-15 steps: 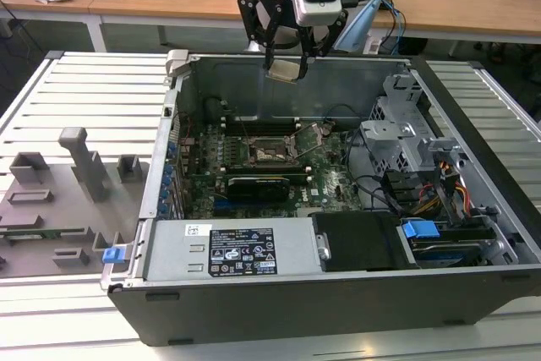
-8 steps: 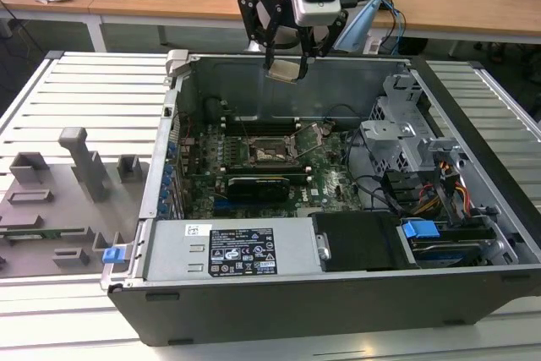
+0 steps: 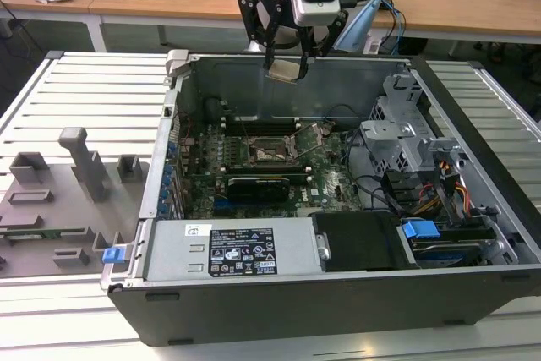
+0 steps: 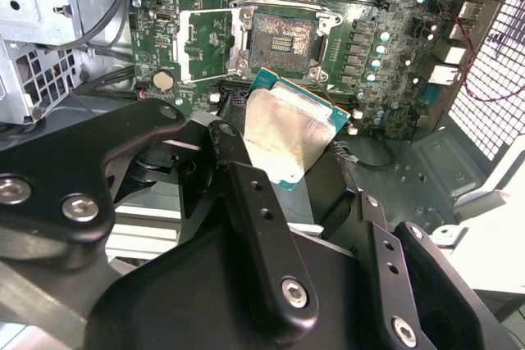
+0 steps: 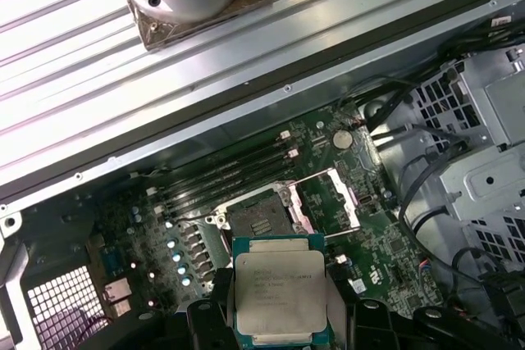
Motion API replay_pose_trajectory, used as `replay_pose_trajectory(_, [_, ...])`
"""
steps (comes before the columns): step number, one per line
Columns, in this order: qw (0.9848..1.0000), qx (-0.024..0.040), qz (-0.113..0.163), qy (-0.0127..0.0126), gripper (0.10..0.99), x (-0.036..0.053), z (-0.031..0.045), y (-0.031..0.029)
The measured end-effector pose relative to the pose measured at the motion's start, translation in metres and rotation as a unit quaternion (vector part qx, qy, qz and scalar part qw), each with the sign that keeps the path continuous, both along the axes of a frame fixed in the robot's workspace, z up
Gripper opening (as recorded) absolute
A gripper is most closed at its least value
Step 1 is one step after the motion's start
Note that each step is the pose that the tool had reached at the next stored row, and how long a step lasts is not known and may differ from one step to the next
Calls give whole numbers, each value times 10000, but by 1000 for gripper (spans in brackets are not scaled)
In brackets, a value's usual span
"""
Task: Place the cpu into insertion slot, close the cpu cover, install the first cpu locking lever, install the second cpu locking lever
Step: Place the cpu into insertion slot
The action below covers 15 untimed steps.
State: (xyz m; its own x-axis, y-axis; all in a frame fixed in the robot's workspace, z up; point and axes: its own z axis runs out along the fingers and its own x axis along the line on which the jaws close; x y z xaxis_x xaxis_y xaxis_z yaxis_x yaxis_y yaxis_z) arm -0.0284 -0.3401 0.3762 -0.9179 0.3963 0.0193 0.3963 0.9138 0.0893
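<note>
Gripper (image 3: 287, 58) holds one cpu (image 5: 279, 297) above one insertion slot (image 5: 256, 220).

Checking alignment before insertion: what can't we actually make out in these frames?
Insertion slot contacts: too small in the exterior view.
Cpu gripped edges: covered by the end effector in the second wrist view.
Motherboard near part: behind the power supply, exterior view.

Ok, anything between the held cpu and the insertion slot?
No, from cpu to insertion slot the stretch is bare in the first wrist view; the cpu cover is swung aside.
</note>
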Motion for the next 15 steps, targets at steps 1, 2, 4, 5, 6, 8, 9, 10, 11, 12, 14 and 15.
replay_pose_trajectory(1, [10000, 0, -5, 0, 537, 0, 0, 0])
replay_pose_trajectory(2, [10000, 0, -12, 0, 537, 0, 0, 0])
replay_pose_trajectory(4, [10000, 0, -24, 0, 537, 0, 0, 0])
replay_pose_trajectory(5, [10000, 0, -29, 0, 537, 0, 0, 0])
replay_pose_trajectory(6, [10000, 0, -35, 0, 537, 0, 0, 0])
replay_pose_trajectory(8, [10000, 0, -44, 0, 537, 0, 0, 0])
replay_pose_trajectory(9, [10000, 0, -53, 0, 537, 0, 0, 0])
replay_pose_trajectory(10, [10000, 0, -57, 0, 537, 0, 0, 0])
replay_pose_trajectory(11, [10000, 0, -64, 0, 537, 0, 0, 0])
replay_pose_trajectory(12, [10000, 0, -72, 0, 537, 0, 0, 0])
replay_pose_trajectory(14, [10000, 0, -84, 0, 537, 0, 0, 0])
replay_pose_trajectory(15, [10000, 0, -91, 0, 537, 0, 0, 0])
